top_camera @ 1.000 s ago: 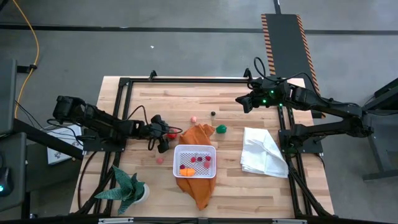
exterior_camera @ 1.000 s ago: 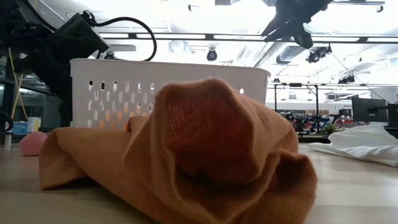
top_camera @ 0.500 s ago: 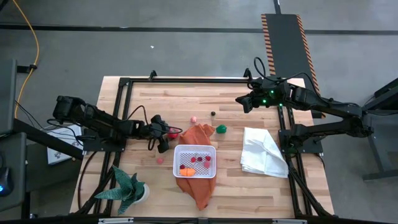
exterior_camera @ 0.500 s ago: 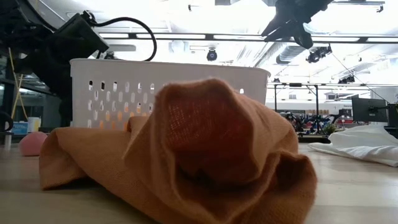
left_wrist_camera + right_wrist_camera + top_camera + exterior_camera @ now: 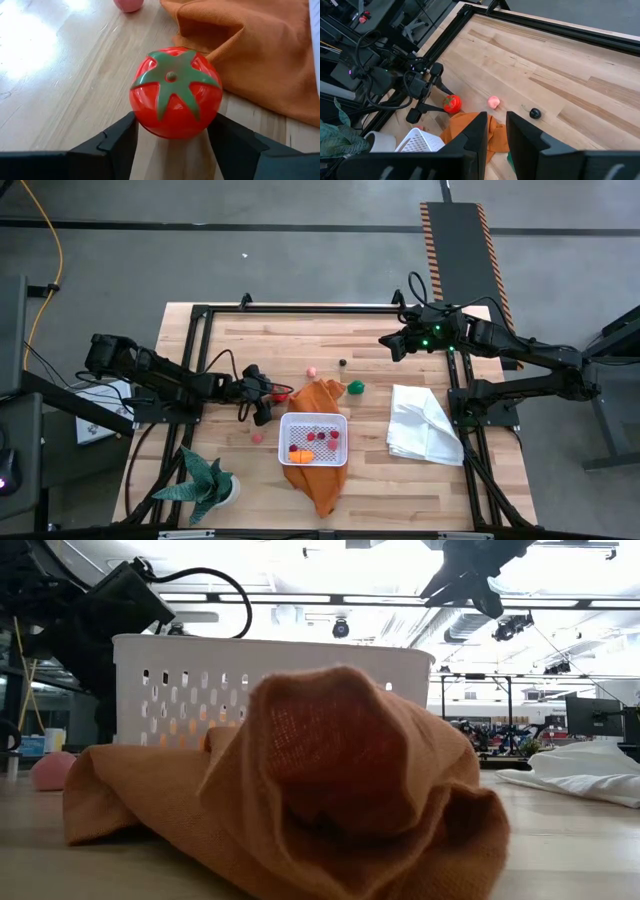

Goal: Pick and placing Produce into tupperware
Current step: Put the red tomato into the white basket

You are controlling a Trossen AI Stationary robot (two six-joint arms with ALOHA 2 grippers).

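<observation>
You see a glossy, smooth plastic tomato [image 5: 175, 92] with a moulded green calyx. The table [image 5: 250, 345] is pale wood, planked, with a low sheen. The orange cloth [image 5: 330, 770] shows a coarse, matt weave. The tupperware [image 5: 314, 439] is white perforated plastic. The left gripper [image 5: 172, 140] has matt black plastic fingers [image 5: 117, 142]. The white cloth [image 5: 422, 425] looks soft and crumpled.

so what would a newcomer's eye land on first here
Probably the red toy tomato with its green star top, sitting between the left gripper's fingers on the wood beside the rumpled orange cloth. Next, the white tupperware resting on that cloth mid-table, with a few small produce pieces in it. The right gripper hangs above the table's far side, holding nothing.
</observation>
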